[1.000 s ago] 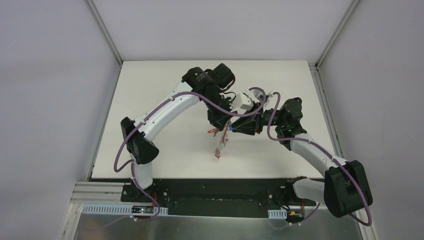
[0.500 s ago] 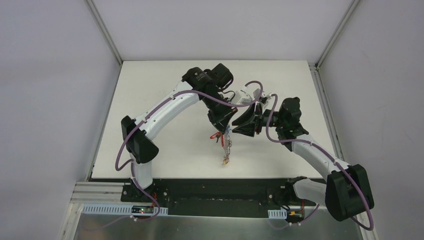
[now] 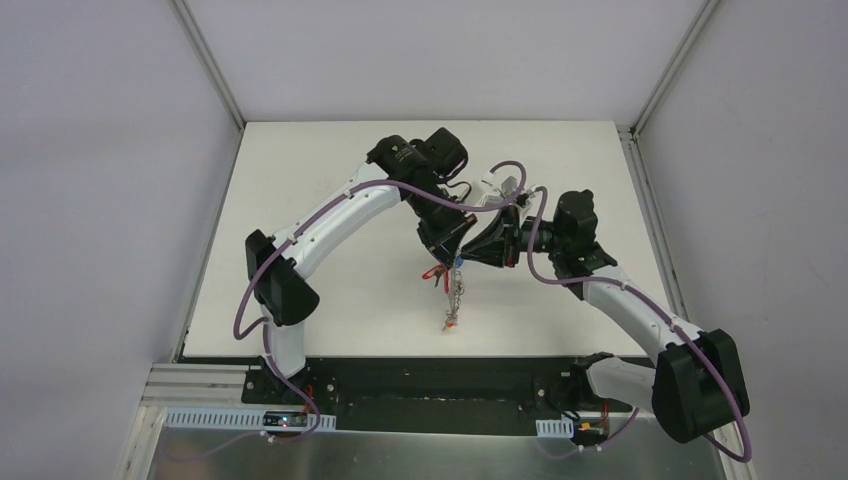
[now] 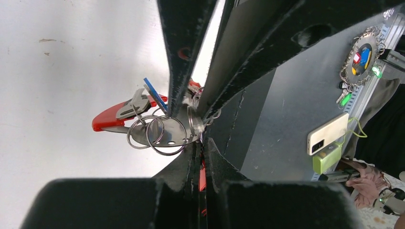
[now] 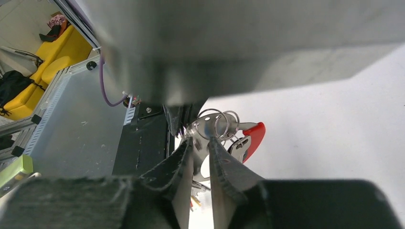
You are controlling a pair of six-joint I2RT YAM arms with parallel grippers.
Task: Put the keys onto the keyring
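Pinched tight in the closed left gripper (image 4: 199, 148): the keyring (image 4: 165, 134), hanging clear above the table (image 3: 330, 200), over its middle and slightly toward the near edge. Grey rings and red band (image 4: 107, 119) fanned out just past those fingertips, with a thin dangling strand (image 3: 455, 300) below, too small to make out. Facing it tip to tip: the right gripper (image 5: 200, 143), fingers a narrow gap apart astride the rings. Whether gripping or merely touching, impossible to tell.
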